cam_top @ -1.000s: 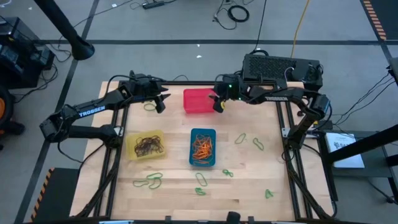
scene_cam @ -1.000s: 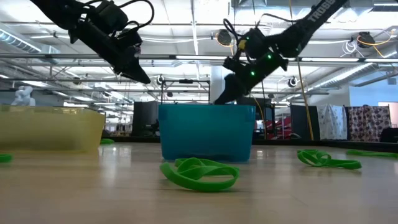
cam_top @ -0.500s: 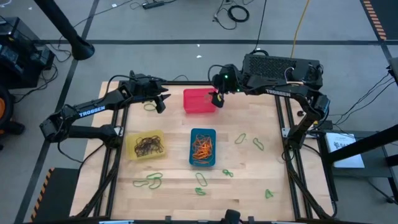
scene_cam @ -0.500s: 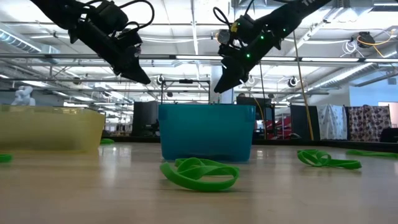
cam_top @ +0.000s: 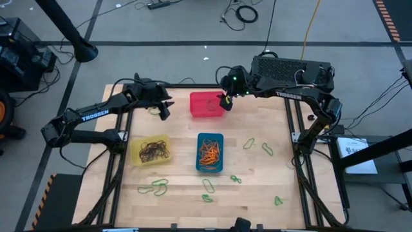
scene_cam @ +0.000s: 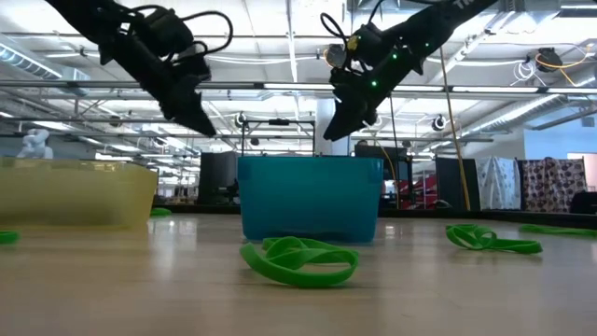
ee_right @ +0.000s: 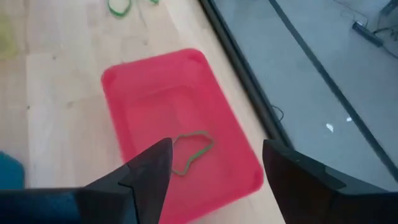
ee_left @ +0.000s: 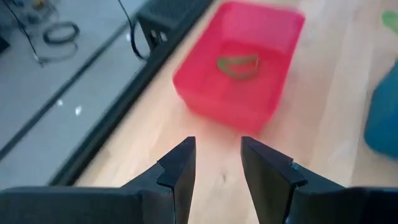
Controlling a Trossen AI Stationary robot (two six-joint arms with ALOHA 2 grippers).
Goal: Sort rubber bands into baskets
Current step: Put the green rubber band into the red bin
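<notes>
The red basket [cam_top: 206,104] stands at the far middle of the table with one green rubber band [ee_right: 193,152] lying on its floor. My right gripper [cam_top: 224,102] hovers open and empty above the basket's right edge. My left gripper [cam_top: 163,109] is open and empty above the table left of the red basket, next to a green band [cam_top: 153,110]. The yellow basket [cam_top: 151,150] holds dark bands. The blue basket [cam_top: 210,153] holds orange bands.
Loose green bands lie on the wood: right of the blue basket [cam_top: 251,143] [cam_top: 267,150], in front of it [cam_top: 209,187] [cam_top: 236,179], near the front left [cam_top: 158,187] and the front right [cam_top: 278,201]. A black box [cam_top: 290,69] sits behind the far right edge.
My right gripper has risen from just over the red basket's right side and has gone a little toward the far edge. My left gripper has dipped a little, toward the left edge.
</notes>
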